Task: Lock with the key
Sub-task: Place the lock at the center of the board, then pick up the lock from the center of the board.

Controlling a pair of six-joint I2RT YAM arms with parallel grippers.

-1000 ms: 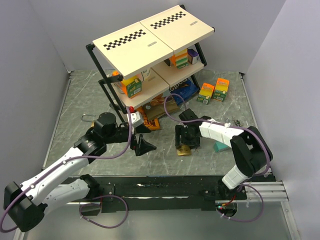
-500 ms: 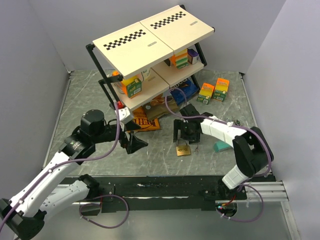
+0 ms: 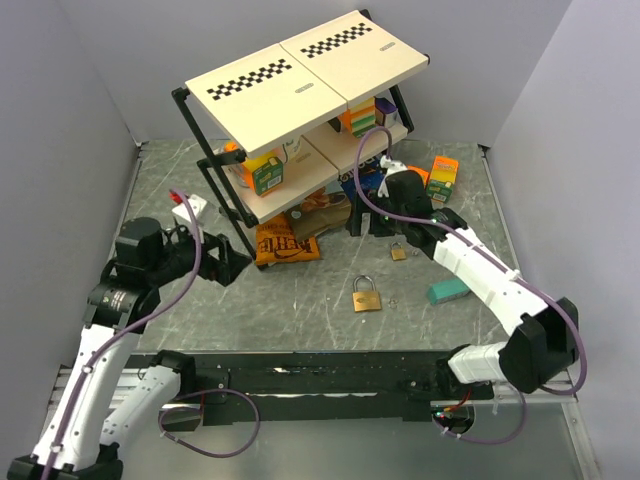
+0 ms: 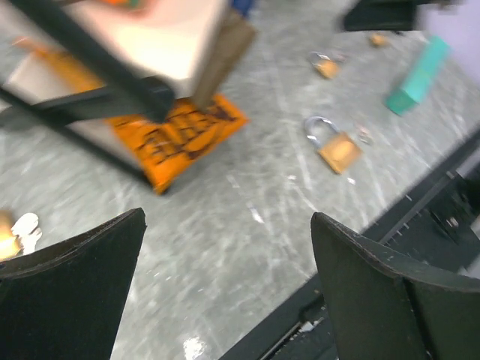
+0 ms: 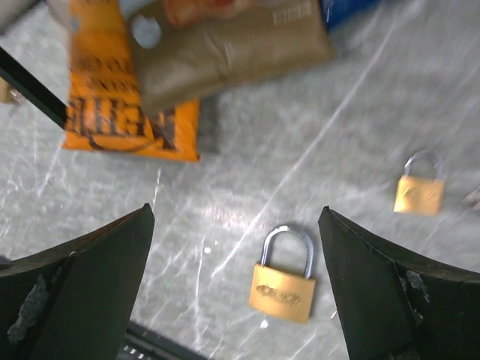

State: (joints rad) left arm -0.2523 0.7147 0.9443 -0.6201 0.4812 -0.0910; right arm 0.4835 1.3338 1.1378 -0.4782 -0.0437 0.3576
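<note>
From above, a brass padlock [image 3: 367, 295] lies flat on the grey table [image 3: 300, 310] between the two arms, touched by neither. Left wrist view: the left gripper [image 4: 229, 217] gapes wide and empty, with the padlock lying beyond it. Right wrist view: the right gripper [image 5: 234, 214] is spread wide and empty, and the padlock shows between its fingers.

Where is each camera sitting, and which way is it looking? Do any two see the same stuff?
Top external: high behind the arms, looking down on the table and shelf; shows the left arm and right arm.
Left wrist: on the left arm, looking down across the table at the orange bag; the open left gripper frames the bottom.
Right wrist: on the right arm, looking down at the big padlock; the open right gripper shows.
Shared: both wrist views see the big padlock, small padlock and orange bag.
</note>
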